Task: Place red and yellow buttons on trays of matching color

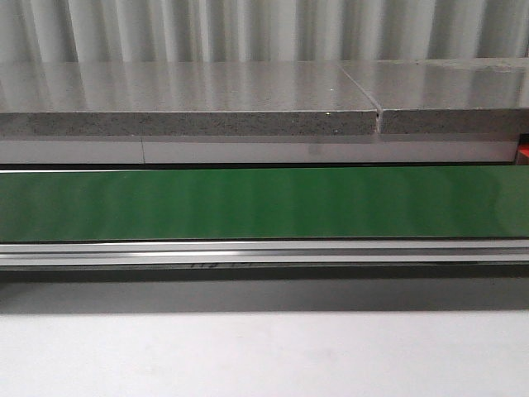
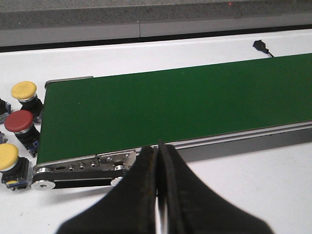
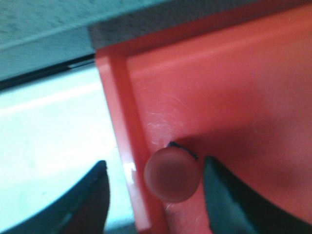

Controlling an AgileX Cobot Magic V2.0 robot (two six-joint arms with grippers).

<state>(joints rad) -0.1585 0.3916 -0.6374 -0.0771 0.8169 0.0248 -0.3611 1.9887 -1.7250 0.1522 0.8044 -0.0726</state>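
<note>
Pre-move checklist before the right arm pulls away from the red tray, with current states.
1. Red button inside the red tray, near its corner: ok.
2. Right tool open, fingers apart on either side of the button: ok. One finger sits outside the tray wall, so lift before moving sideways.
3. Button fully released and resting on the tray floor: cannot tell, the view is blurred.
4. Left tool shut and holding nothing, near the conveyor belt: ok.
5. Buttons left to sort at the belt end: two yellow, one red, at least two more partly out of view: ok.
6. Yellow tray location: cannot tell, in none of the views.
</note>
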